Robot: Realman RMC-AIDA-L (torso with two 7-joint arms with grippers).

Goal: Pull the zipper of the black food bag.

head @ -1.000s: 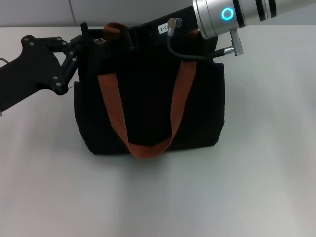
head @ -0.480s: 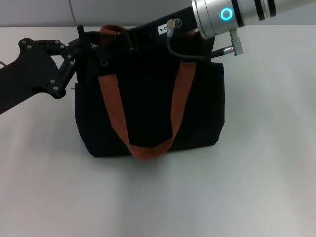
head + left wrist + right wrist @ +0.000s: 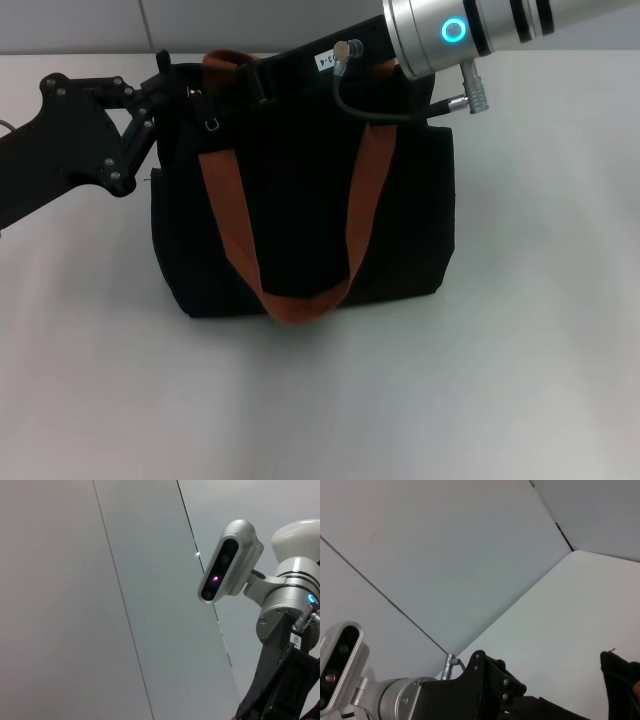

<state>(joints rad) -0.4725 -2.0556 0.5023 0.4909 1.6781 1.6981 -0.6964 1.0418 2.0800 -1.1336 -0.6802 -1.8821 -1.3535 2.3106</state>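
The black food bag point(image 3: 300, 215) stands mid-table with two orange-brown straps point(image 3: 232, 230). A small silver zipper tab point(image 3: 212, 125) hangs just below the bag's top edge, near its left corner. My left gripper point(image 3: 168, 88) is at that top left corner and looks shut on the bag's fabric. My right gripper point(image 3: 262, 75) reaches in from the upper right and lies along the bag's top edge, dark against the bag. In the right wrist view, the left gripper point(image 3: 487, 680) and a bag corner point(image 3: 620, 675) show.
The white table point(image 3: 520, 350) spreads around the bag, with a grey wall point(image 3: 80, 25) behind it. The right arm's silver wrist point(image 3: 450, 35) and its cable point(image 3: 385, 112) hang over the bag's top right. The left wrist view shows the wall and the right arm's wrist camera point(image 3: 227, 562).
The right gripper has held still along the bag's top. The bag's top left edge and strap stayed about where they were. The left gripper barely moved.
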